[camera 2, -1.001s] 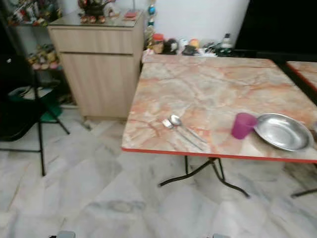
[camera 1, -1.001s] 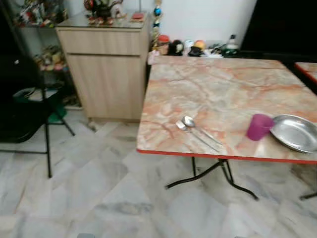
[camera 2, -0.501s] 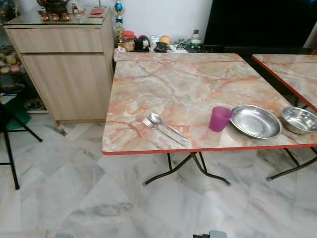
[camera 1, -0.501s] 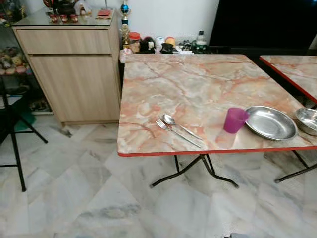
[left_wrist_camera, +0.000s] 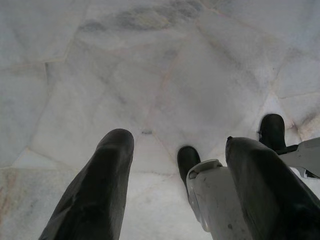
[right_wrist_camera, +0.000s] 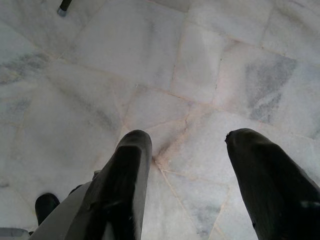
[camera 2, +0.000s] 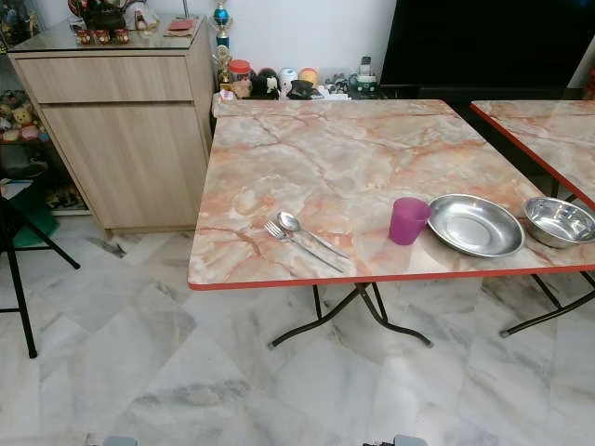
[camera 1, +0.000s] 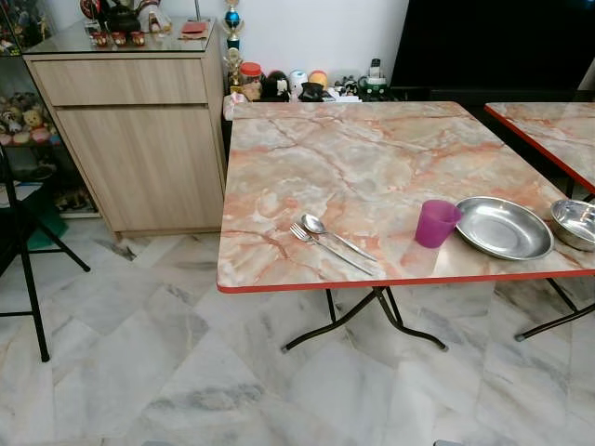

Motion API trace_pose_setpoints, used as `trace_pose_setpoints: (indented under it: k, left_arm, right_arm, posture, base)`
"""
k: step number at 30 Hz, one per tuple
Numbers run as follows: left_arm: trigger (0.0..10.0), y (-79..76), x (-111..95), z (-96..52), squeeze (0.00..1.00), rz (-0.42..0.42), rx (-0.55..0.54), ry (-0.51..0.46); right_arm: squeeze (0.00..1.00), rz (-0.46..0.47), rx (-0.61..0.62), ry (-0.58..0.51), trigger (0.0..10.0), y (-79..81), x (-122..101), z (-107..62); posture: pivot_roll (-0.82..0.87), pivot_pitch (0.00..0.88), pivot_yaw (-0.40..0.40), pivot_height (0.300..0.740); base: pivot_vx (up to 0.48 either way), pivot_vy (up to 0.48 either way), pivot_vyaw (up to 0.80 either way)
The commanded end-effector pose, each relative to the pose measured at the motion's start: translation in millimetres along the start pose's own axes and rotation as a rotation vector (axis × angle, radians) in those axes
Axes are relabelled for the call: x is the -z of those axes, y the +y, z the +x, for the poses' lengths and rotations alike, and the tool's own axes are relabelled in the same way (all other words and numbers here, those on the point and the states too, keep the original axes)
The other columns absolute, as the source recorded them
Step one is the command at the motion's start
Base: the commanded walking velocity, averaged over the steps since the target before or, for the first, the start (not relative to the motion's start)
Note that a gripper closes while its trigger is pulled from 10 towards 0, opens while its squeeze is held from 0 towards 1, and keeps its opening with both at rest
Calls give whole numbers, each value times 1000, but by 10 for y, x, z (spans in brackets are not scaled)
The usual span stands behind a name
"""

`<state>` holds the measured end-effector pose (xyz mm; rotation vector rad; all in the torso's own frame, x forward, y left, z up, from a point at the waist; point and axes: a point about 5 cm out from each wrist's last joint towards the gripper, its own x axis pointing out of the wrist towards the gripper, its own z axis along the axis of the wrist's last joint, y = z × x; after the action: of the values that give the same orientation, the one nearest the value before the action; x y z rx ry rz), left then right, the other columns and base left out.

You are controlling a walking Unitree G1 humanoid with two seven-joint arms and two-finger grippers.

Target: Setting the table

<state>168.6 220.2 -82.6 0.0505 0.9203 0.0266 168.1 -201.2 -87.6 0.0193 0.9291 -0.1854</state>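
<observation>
I stand in a home's dining area. A folding marble-pattern table [camera 1: 372, 177] sits on the marble-tiled floor [camera 1: 139, 353], and a wooden cabinet [camera 1: 139, 139] carries trinkets beside it.

1. We see a marble-pattern table [camera 1: 372, 158] with red edging, on black folding legs over a pale marble floor [camera 1: 139, 362].
2. On it, near edge: fork [camera 1: 325, 247] and spoon [camera 1: 333, 237] touching, handles toward 4 o'clock.
3. At 3 o'clock from them: purple cup [camera 1: 436, 223], upright, just beside steel plate [camera 1: 504, 228].
4. Steel bowl [camera 1: 576, 223] sits at 3 o'clock of the plate.
</observation>
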Motion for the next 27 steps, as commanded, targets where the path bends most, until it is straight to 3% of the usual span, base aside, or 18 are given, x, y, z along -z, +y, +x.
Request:
trace_pose_setpoints:
  k: [1,20,27]
  left_arm:
    - [10000,-128,-446,121,0,91,29,-25]
    - [10000,-130,-448,122,0,91,30,-26]
    - [10000,-188,-569,131,0,73,59,-92]
  right_arm:
    - [0,259,7,-49,10000,31,-102,17]
    - [0,258,4,-49,10000,40,-101,17]
    - [0,277,9,-52,10000,68,-63,6]
  posture:
    - [-36,19,-10,740]
    - [-35,18,-9,740]
    - [-32,0,-10,740]
  base:
    - [0,0,0]
    - [0,0,0]
    - [0,-80,0]
